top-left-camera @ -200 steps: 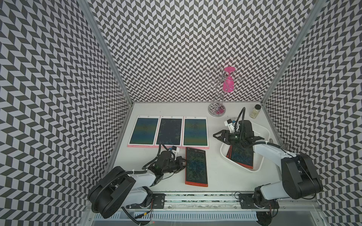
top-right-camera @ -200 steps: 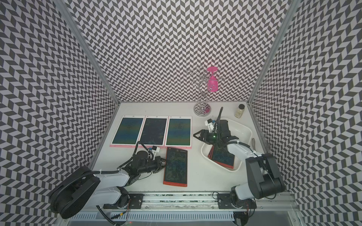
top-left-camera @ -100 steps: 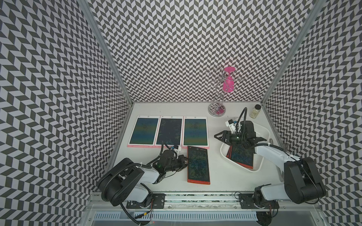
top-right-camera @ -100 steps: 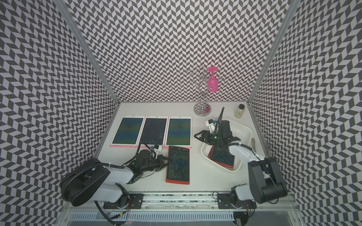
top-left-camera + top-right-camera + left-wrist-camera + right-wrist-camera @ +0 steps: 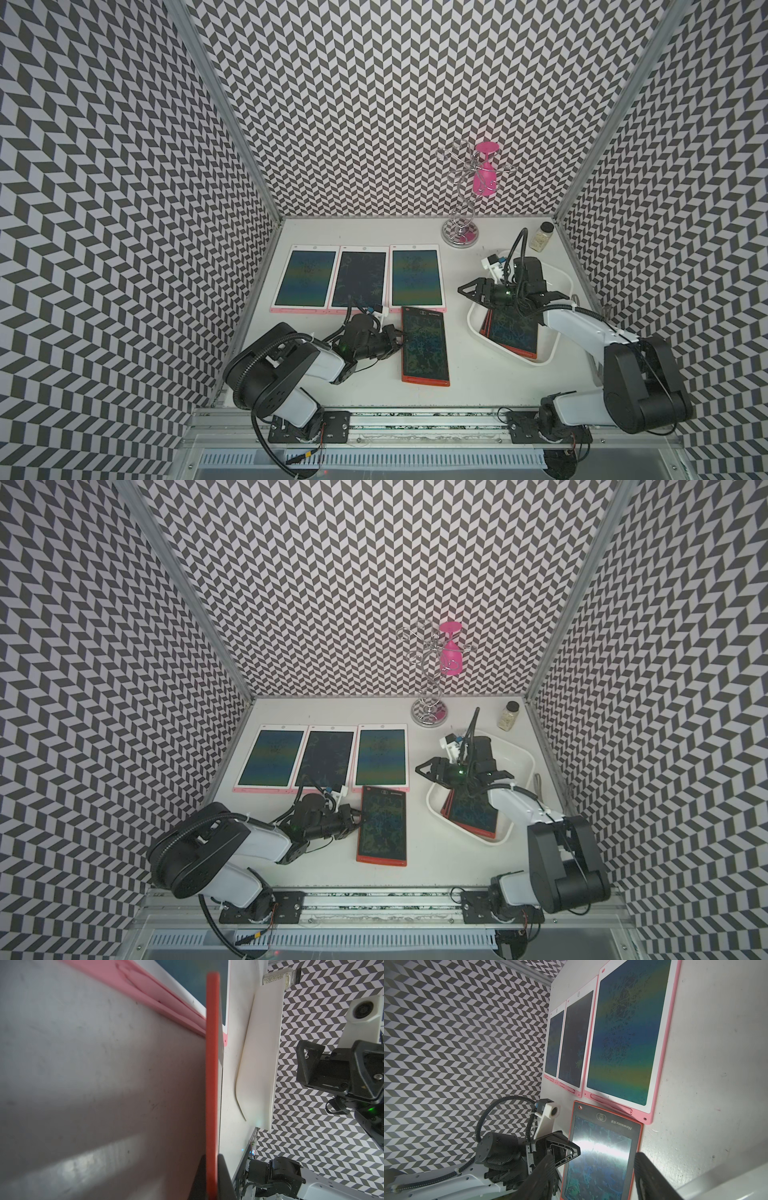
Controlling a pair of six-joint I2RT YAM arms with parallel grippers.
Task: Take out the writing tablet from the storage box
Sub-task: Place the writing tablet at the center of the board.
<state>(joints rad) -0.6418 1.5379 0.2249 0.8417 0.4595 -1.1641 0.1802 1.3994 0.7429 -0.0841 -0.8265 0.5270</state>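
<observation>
Two things going on. One red tablet (image 5: 426, 347) is already out on the table (image 5: 478, 374), long axis front to back, far end butted against the row of pink tablets (image 5: 359, 278). The left gripper (image 5: 398, 333) is clamped on its left long edge, toward the far end; the left wrist view shows the red edge pinched between the jaws. Can't tell if that side is flat down or a hair lifted. The rest of the stack (image 5: 513, 332) sits in the storage box (image 5: 505, 348) on the right side. Its long axis is skewed like the box, with the far end toward the back right and the near end toward the front and table centre. The right gripper (image 5: 594, 1156) hovers over the far-left side of the box with jaws apart and nothing between them, aimed out across the table rather than down into the box. My read: the left side only has to let go, and the next pull belongs to the right arm, the only one near the box. The stack lies below the right gripper and back toward its own base, so it would have to tip down and square up across a long edge. Risk: the tablets are stacked tight, so it could easily lift two.
</observation>
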